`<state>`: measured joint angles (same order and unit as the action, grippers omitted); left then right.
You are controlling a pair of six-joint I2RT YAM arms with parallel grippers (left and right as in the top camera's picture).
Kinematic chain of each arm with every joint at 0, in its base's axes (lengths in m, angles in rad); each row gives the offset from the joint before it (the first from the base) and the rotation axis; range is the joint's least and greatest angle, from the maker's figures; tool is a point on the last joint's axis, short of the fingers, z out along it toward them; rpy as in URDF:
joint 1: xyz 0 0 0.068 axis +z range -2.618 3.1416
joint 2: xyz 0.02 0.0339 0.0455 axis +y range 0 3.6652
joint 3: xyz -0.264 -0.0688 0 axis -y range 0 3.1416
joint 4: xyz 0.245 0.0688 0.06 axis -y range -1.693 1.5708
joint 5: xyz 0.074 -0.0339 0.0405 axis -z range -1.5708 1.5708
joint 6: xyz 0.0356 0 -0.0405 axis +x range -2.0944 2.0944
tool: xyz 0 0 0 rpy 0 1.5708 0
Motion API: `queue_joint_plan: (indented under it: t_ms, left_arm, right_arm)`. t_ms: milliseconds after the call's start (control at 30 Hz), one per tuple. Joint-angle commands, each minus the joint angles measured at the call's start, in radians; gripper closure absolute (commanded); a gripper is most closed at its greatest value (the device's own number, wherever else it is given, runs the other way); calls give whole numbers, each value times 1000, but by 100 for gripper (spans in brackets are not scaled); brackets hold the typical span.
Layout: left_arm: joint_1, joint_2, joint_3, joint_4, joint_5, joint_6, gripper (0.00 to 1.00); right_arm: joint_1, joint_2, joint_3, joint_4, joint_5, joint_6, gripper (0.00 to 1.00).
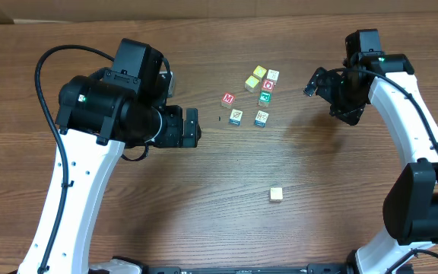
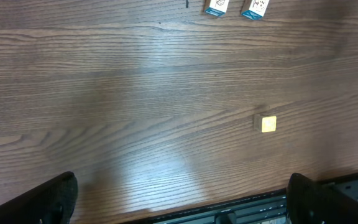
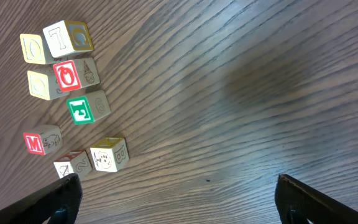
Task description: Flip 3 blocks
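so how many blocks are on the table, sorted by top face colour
yellow tops: 2
red tops: 2
green top: 1
pale tops in the cluster: 3
lone pale cube: 1
total: 9

The left arm (image 1: 68, 190) rises from the near table edge, its white link sloping up to a bulky black wrist (image 1: 124, 106) that sits left of the blocks (image 1: 268, 85). The left gripper (image 1: 192, 127) points mostly down at the table, near the blocks but apart. Its jaws are spread wide and empty, and its dark fingertips (image 2: 55, 199) show only at the bottom corners of the wrist view. The right arm (image 1: 413, 114) curves in from the near right. The right gripper (image 1: 311, 82) hangs just right of the blocks, pointing mostly down, equally wide and empty.
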<state>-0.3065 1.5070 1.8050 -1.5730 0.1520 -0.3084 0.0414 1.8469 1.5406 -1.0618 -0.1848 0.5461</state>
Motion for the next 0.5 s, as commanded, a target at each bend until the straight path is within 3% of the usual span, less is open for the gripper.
queue_joint_plan:
  t_ms: [0,267,400,467]
  left_arm:
    - [-4,7,-3,3,-5,-6,0]
    - [-5,7,-3,204,-28,-6,0]
    - [-11,13,-3,207,-13,-6,0]
    - [-20,20,-3,200,-22,-6,16]
  right_arm:
    - [-4,-23,-8,6,-8,5,0]
    - [-4,-23,-8,1,-53,5,0]
    - [-4,-22,-8,-76,-128,4,0]
    - [-4,-22,-8,-95,-129,4,25]
